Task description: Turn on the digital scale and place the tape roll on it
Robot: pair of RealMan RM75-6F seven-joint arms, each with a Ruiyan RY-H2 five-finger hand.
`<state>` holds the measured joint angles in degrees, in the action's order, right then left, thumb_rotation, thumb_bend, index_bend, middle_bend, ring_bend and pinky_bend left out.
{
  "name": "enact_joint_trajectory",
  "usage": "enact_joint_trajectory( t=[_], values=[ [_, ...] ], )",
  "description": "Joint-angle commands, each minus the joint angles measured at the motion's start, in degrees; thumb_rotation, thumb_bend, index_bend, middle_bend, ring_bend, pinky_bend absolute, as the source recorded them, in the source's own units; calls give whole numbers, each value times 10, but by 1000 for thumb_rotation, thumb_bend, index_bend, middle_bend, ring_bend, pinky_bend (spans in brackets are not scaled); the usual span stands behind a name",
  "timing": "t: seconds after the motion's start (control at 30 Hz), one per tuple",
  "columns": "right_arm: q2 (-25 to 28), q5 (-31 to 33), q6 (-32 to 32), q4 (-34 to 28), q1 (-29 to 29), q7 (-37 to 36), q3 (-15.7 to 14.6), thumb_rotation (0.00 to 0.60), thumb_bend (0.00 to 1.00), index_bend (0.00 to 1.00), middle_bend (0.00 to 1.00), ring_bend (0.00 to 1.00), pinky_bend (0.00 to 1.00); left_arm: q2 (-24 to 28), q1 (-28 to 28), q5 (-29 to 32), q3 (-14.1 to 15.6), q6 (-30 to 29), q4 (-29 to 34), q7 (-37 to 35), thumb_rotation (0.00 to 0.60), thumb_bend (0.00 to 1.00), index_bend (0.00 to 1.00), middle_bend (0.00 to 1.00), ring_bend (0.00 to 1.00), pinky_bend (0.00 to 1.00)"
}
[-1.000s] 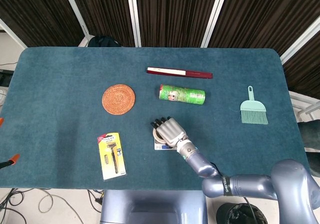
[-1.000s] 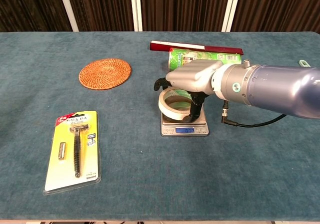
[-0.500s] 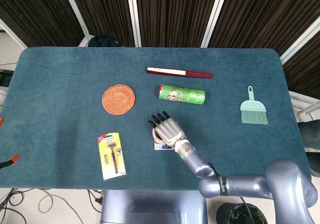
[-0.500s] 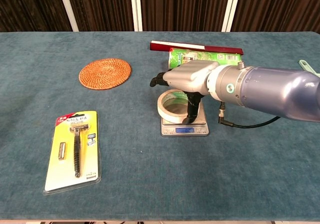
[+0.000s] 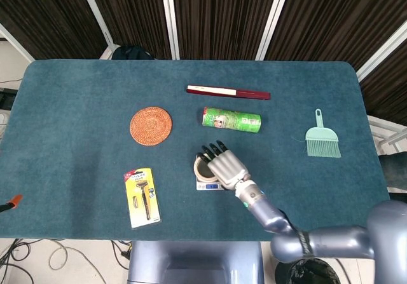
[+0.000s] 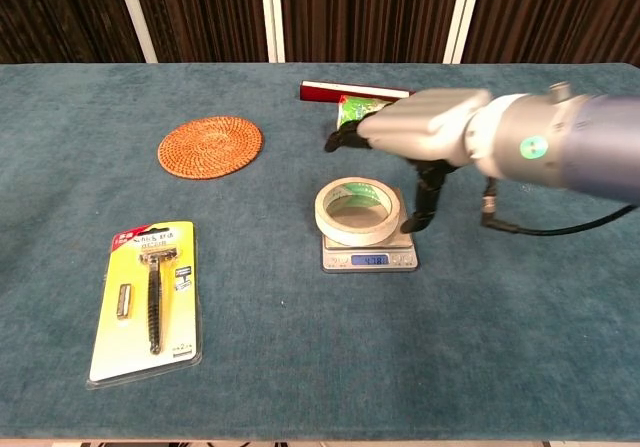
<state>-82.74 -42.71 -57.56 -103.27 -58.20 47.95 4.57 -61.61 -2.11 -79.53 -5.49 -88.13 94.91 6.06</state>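
With the tape roll (image 6: 358, 210) lying flat on the lit digital scale (image 6: 369, 257) and the right hand (image 6: 420, 132) hovering just above it, fingers spread and holding nothing, the placing step looks done, so the next move only needs a clean retreat.

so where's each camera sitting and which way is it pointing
Head view: sits high, looks steeply down on the whole table; the right hand and forearm show entering from the lower right.
Chest view: sits low at the near edge, looks across the table toward the curtains; the right hand enters from the right.
Both share the tape roll on the digital scale, the razor pack and the coaster.
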Motion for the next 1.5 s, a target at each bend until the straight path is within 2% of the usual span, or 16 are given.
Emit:
enact_joint_trajectory(
  t=[0.03, 0.13, 0.27, 0.37, 0.47, 0.6, 0.77, 0.93, 1.13, 1.3, 1.5],
  values=[
    [91, -85, -89, -94, 67, -17, -47, 600, 257, 0, 3, 0, 0, 0, 1, -4, 1, -3, 2, 1, 600, 39, 13, 0, 0, 0],
    [143, -193, -156, -119, 129, -70, -88, 600, 257, 0, 3, 0, 0, -1, 2, -6, 2, -6, 3, 3, 600, 39, 13, 0, 0, 0],
    [183, -323, -275, -94, 226, -162, -138, 600, 257, 0, 3, 0, 0, -3, 2, -8, 4, -6, 4, 7, 600, 39, 14, 0, 0, 0],
    [197, -375, -349, -61, 286, -220, -163, 600, 257, 0, 3, 0, 0, -4, 2, -8, 4, -7, 5, 9, 600, 39, 15, 0, 0, 0],
    [201, -400, -402, -25, 338, -253, -183, 600, 257, 0, 3, 0, 0, -5, 2, -7, 3, -6, 5, 10, 600, 38, 15, 0, 0, 0],
    [189, -411, -439, 20, 391, -272, -196, 600, 257, 0, 3, 0, 0, -5, 2, -8, 4, -5, 5, 10, 600, 39, 15, 0, 0, 0],
    [166, -407, -452, 62, 431, -290, -194, 600, 257, 0, 3, 0, 0, -4, 2, -3, 2, -4, 2, 5, 600, 38, 15, 0, 0, 0],
    [157, -404, -441, 86, 446, -294, -182, 600, 256, 0, 4, 0, 0, -4, 0, -2, 1, 1, -1, 2, 600, 39, 15, 0, 0, 0],
    [163, -397, -420, 82, 456, -299, -169, 600, 257, 0, 3, 0, 0, -5, -1, -3, 2, 2, -2, 3, 600, 39, 15, 0, 0, 0],
    [189, -404, -382, 57, 455, -397, -169, 600, 257, 0, 4, 0, 0, -6, -2, -6, 3, 2, -2, 6, 600, 39, 15, 0, 0, 0],
    [186, -405, -373, 72, 461, -400, -153, 600, 257, 0, 3, 0, 0, -7, -1, -10, 5, 1, -1, 9, 600, 39, 15, 0, 0, 0]
  ],
)
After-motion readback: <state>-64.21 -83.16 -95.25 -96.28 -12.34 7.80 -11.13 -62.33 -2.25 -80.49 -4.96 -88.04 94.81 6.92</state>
